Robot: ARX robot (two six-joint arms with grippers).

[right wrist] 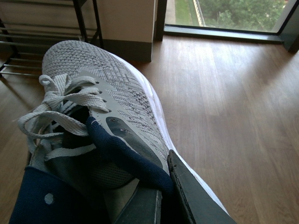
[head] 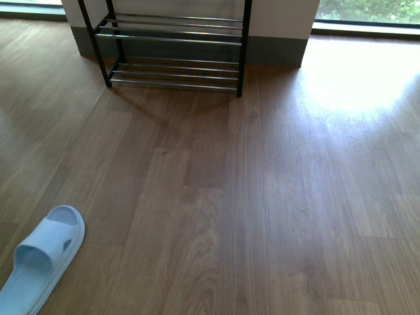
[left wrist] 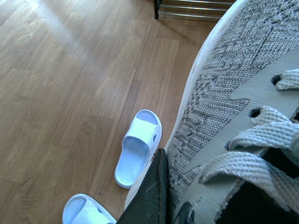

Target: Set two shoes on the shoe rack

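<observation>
Wood floor (head: 275, 197) runs to shoe rack (head: 174, 39), far left-centre by wall, no shoes on visible tiers. Left-held sneaker (left wrist: 224, 79) & right-held sneaker (right wrist: 112, 88) both lifted, toes toward rack, prob. for sliding onto bars. Slipper (head: 42, 256) near left, not task. Left gripper (left wrist: 173, 205) & right gripper (right wrist: 163, 196) each clamped at sneaker collar, leaving toe free.

count by kind. shoe rack (head: 174, 39): one, with two tiers of chrome bars in view. grey sneakers: two, first sneaker (left wrist: 224, 93) in the left wrist view, second sneaker (right wrist: 107, 88) in the right wrist view. pale blue slides: two, upper slide (left wrist: 139, 147) and lower slide (left wrist: 83, 211); the front view shows only one.
</observation>
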